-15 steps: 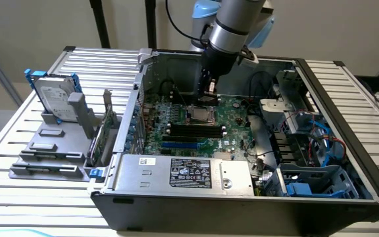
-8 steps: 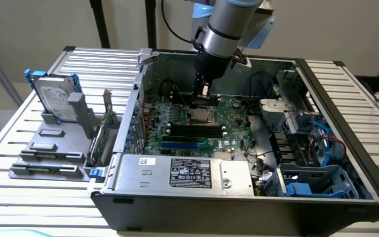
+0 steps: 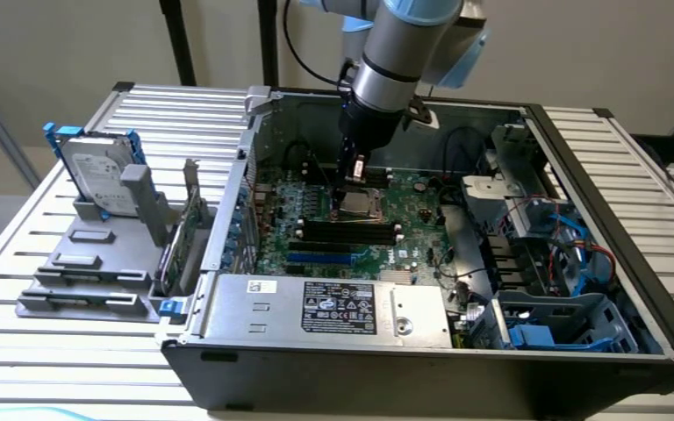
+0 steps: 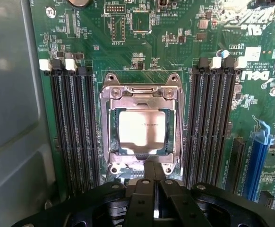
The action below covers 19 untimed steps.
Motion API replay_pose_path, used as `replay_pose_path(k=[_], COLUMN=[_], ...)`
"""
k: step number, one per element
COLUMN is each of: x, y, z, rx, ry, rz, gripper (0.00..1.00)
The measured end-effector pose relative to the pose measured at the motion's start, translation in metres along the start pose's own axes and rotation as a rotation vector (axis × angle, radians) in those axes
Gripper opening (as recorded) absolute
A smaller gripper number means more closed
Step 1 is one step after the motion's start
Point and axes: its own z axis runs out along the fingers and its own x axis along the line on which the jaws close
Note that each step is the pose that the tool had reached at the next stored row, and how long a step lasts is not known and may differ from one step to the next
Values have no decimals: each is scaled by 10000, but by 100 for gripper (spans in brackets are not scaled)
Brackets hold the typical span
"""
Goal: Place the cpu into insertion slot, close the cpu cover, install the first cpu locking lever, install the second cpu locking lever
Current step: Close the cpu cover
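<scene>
1. One open computer case (image 3: 431, 377) lies on its side before you, and the arm reaches down into it over the green board (image 3: 413, 206).
2. On that board, two banks of long black memory slots (image 4: 73, 127) flank the slot (image 3: 358, 205) meant for the chip.
3. The cover (image 4: 107, 127), a silvery frame, appears to lie flat over the slot. You seem to be at the closing of the cover or the first locking lever. Whether either lever is latched cannot be told.
4. The chip (image 4: 141, 130) sits inside the slot and shows through the cover's cut-out.
5. Your pincer (image 4: 154, 171) has its fingers pressed together on nothing. The tips are at the cover's edge, just beside the chip and not over it. Whether they touch the metal is unclear.
6. Any further move here calls for a gentle, straight push, since a slip could scrape the board.
</scene>
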Motion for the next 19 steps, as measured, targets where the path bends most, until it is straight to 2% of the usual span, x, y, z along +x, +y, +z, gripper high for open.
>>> replay_pose_path(k=[11, 19], x=[1, 0], y=[-1, -8], z=[135, 169], rx=[0, 2], ry=[5, 2], rz=[-1, -2], gripper=[11, 11])
